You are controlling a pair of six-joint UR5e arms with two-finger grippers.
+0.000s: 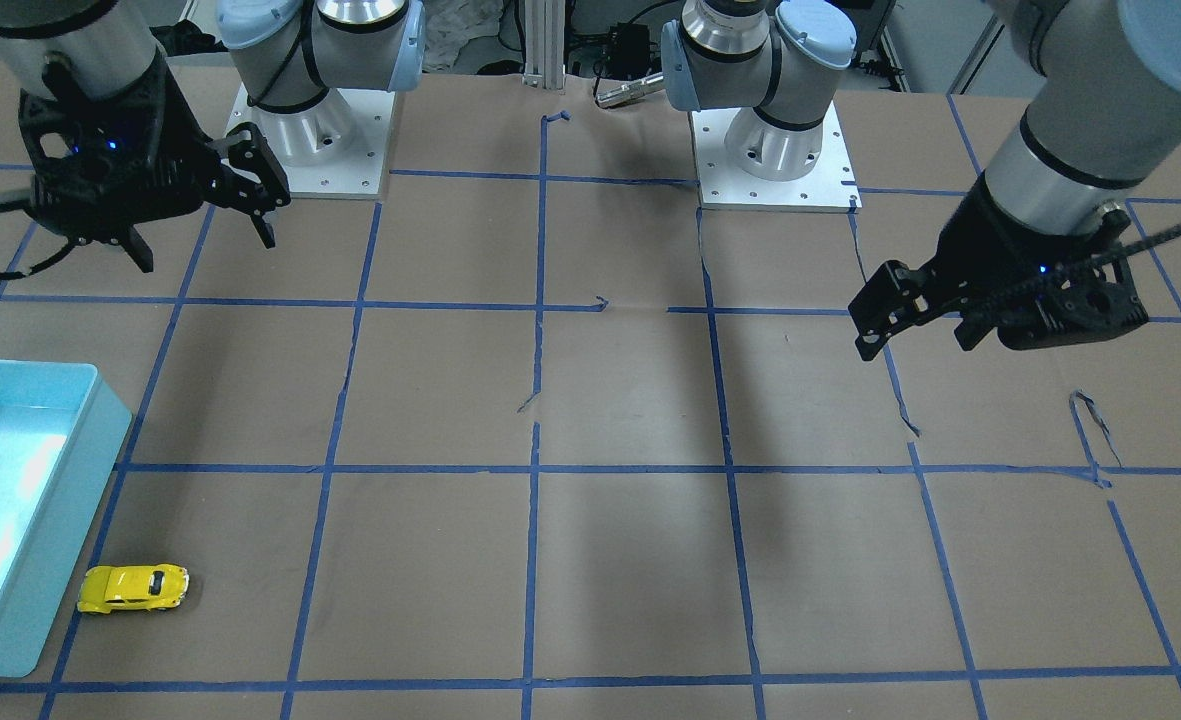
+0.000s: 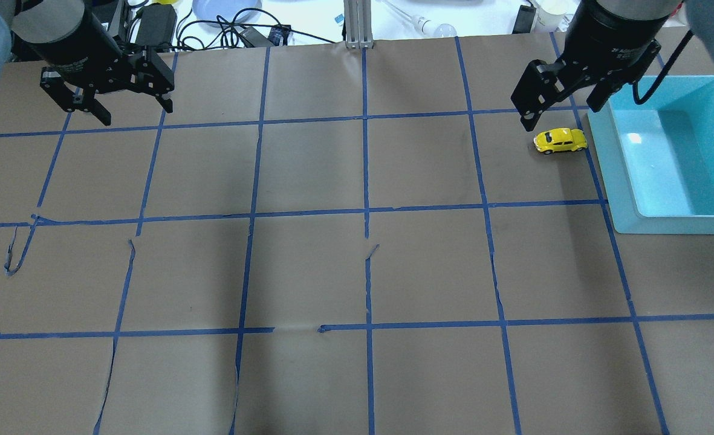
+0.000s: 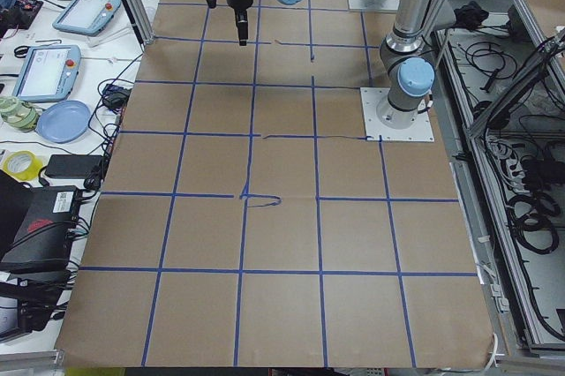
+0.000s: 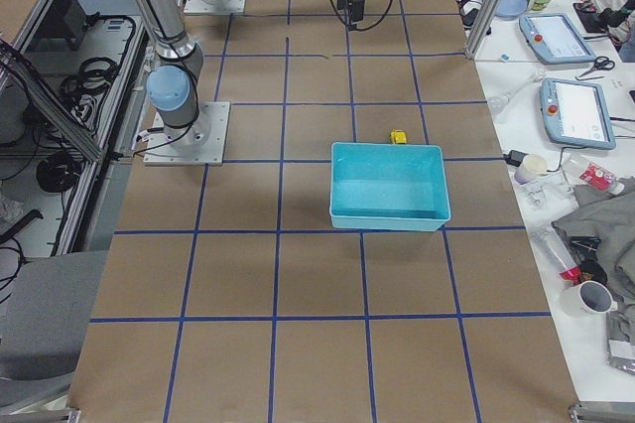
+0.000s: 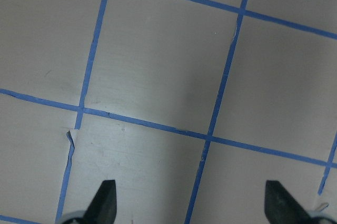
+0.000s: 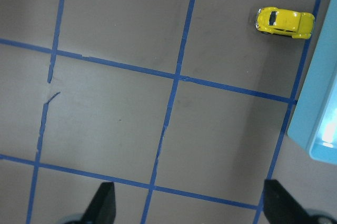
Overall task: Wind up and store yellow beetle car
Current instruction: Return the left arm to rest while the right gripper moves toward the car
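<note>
One yellow beetle car [image 2: 560, 140], one bin [image 2: 677, 225] — left gripper [image 2: 137, 113], right gripper [image 2: 560, 116] agape.

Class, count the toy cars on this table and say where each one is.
1. The yellow beetle car sits just outside the turquoise bin, close to its wall, on the robot's right side. The bin's visible inside holds no other.
</note>
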